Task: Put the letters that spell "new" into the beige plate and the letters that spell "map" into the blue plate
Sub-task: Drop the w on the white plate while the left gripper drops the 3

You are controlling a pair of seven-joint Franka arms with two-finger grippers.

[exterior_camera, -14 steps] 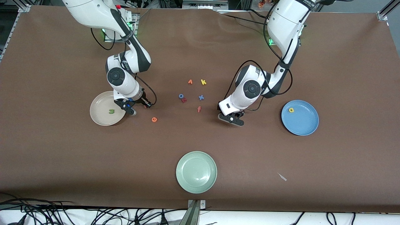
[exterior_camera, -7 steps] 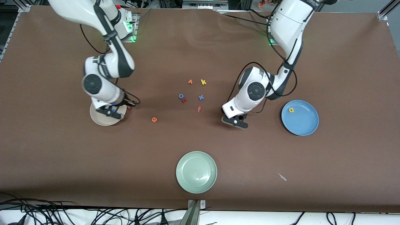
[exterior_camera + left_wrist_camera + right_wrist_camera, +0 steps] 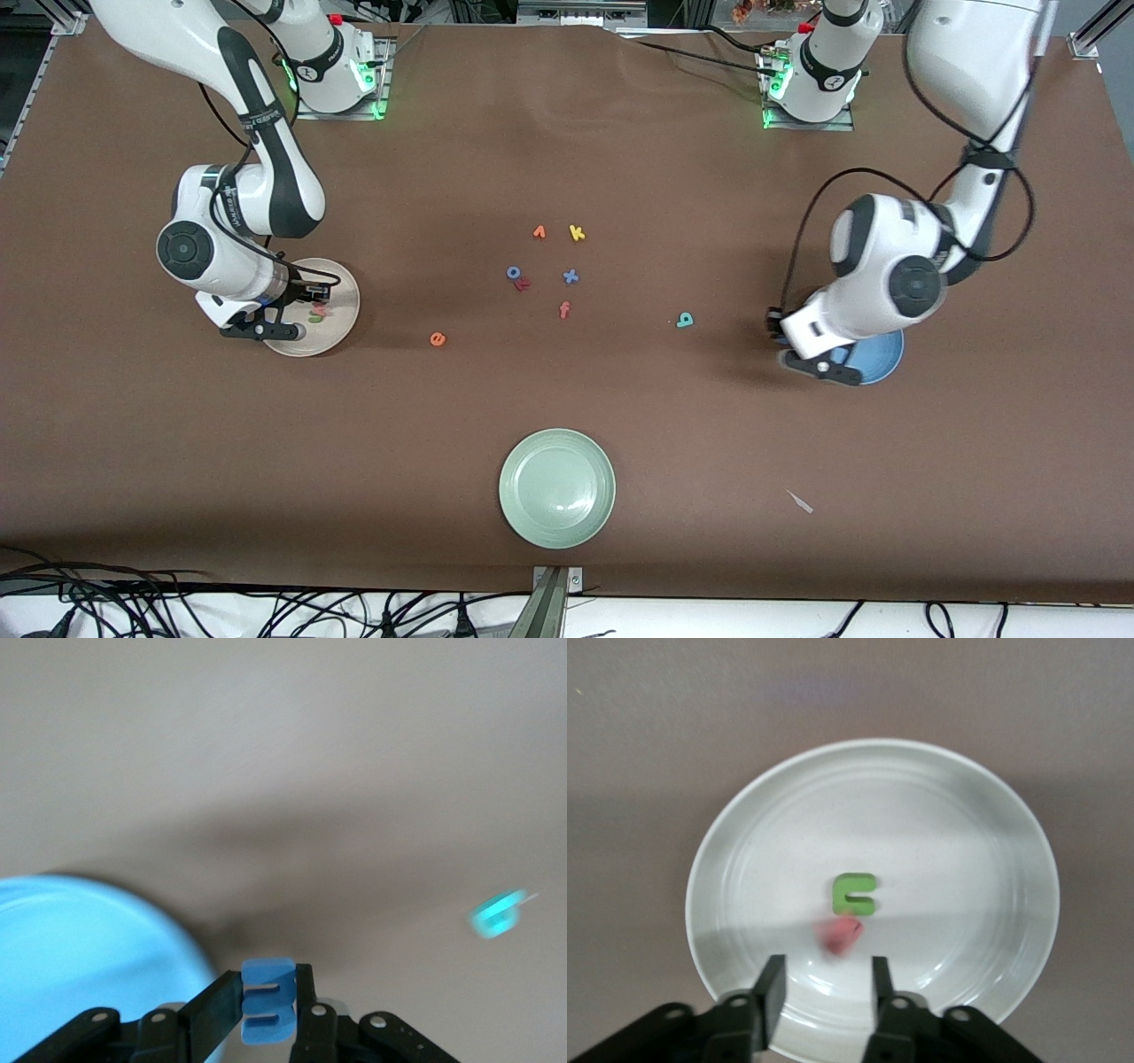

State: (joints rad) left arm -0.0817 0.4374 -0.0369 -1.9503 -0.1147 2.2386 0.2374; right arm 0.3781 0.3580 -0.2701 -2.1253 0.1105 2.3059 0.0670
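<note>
- Front view: my right gripper (image 3: 270,330) sits at left of frame over the beige plate (image 3: 341,306), at its rim. Green "n" (image 3: 315,313) and pinkish-red "w" (image 3: 321,307) lie in the plate, touching or nearly so.
- Orange "e" (image 3: 438,338) lies on the table (image 3: 567,133), left of centre and apart from the plate; not yet in.
- My left gripper (image 3: 819,359) is at right of frame over the edge of the blue plate (image 3: 881,359), which my wrist mostly hides. Yellow "p" not visible here.
- Teal "a" (image 3: 684,320) lies on the table right of centre, between the distractor cluster and the blue plate.
- Left wrist view: jaws closed on the blue "m" (image 3: 267,1001) at bottom centre, held by its edges. Plate rim at lower left, so I am at its edge, not its middle.
- Right wrist view: fingers (image 3: 769,988) parted at bottom of frame with nothing between them. The "w" is just under them, blurred, beside the "n" at plate centre.
- Handling, my judgement: foam letters are very light, soft and thin. Easy to crush or flick. Pinch edge to edge across the narrow span with a light squeeze, coming straight down. They may cling to the pads on release.
- Next for me, likely: "e" with the right, "a" with the left.
</note>
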